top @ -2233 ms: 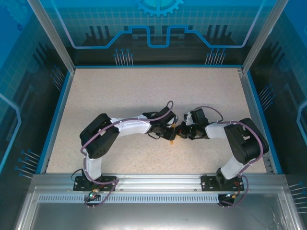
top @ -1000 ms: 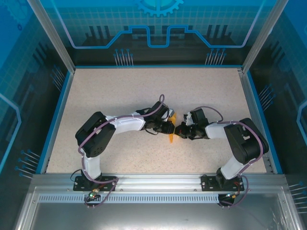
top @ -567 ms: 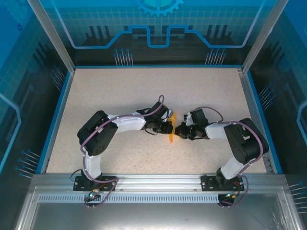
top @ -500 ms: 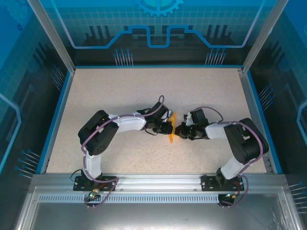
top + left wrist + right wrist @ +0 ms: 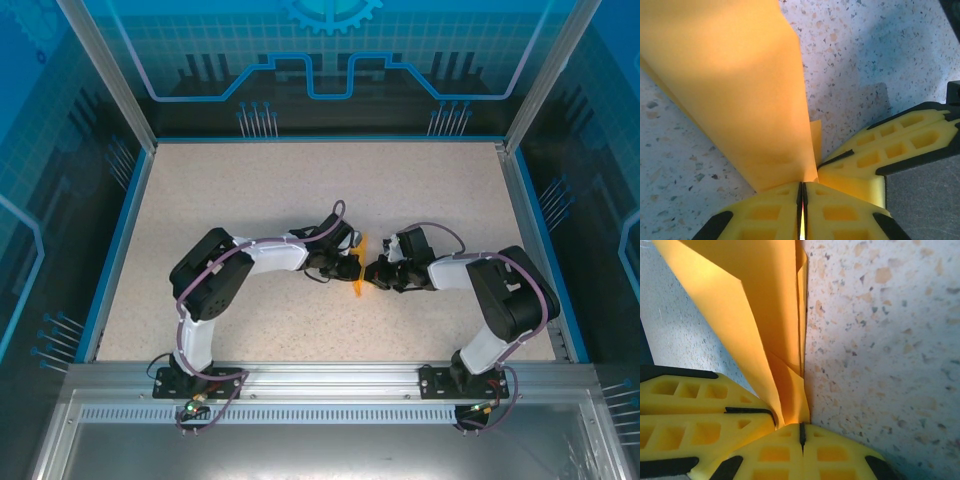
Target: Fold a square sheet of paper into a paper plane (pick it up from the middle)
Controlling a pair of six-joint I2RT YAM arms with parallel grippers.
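Observation:
The square sheet of paper (image 5: 359, 284) is bright orange and folded into a narrow pointed shape. It stands on edge at the table's middle, between my two grippers. My left gripper (image 5: 350, 266) is shut on it from the left; in the left wrist view the paper (image 5: 740, 90) runs into the closed left gripper (image 5: 802, 189), with the other arm's yellow fingers (image 5: 875, 160) close on the right. My right gripper (image 5: 373, 272) is shut on it from the right; in the right wrist view the creased paper (image 5: 770, 300) rises from the closed right gripper (image 5: 801, 430), beside the left fingers (image 5: 690, 410).
The speckled beige table (image 5: 300, 190) has a blue raised rim (image 5: 118, 240) and metal frame posts (image 5: 105, 70) at the back corners. Both arm bases sit at the near rail (image 5: 320, 375). Open tabletop lies behind and to both sides of the grippers.
The left arm's elbow has swung slightly right and its wrist shifted, while the paper stands a little narrower and more upright between the grippers. The right arm has held still.

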